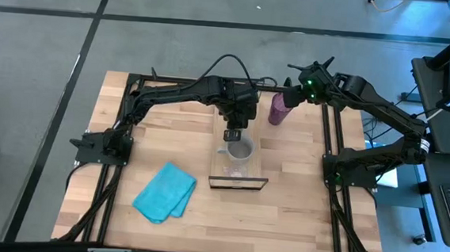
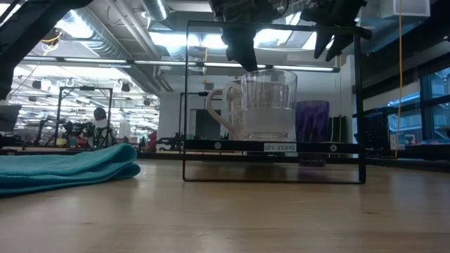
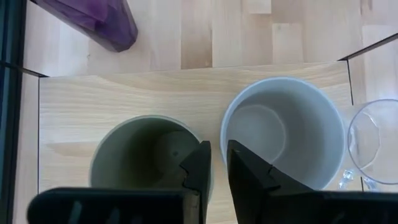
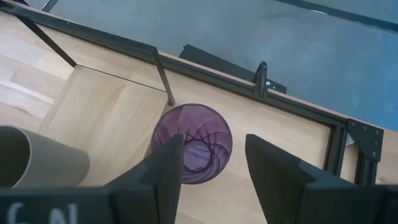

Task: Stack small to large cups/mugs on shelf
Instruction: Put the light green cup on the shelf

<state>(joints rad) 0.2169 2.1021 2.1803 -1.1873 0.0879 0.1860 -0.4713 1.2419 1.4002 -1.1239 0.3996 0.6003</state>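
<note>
The shelf (image 1: 255,172) is a raised wood board in a black frame at mid-table. On it, in a row from near to far, stand the tiny clear glass (image 3: 373,143), the grey mug (image 3: 283,127) and the olive-brown cup (image 3: 140,155). My left gripper (image 3: 217,163) hangs over the olive cup's rim beside the grey mug. Its fingers are a narrow gap apart, and in the low view (image 2: 242,56) their tips end above the cups. The purple tumbler (image 1: 278,108) stands on the tabletop past the shelf's far right corner. My right gripper (image 4: 214,163) is open above the tumbler (image 4: 194,143).
A turquoise cloth (image 1: 165,192) lies on the table to the shelf's near left. The shelf's black frame posts and top bar (image 2: 274,27) rise around the cups. The black frame rails (image 1: 330,149) run along both table sides.
</note>
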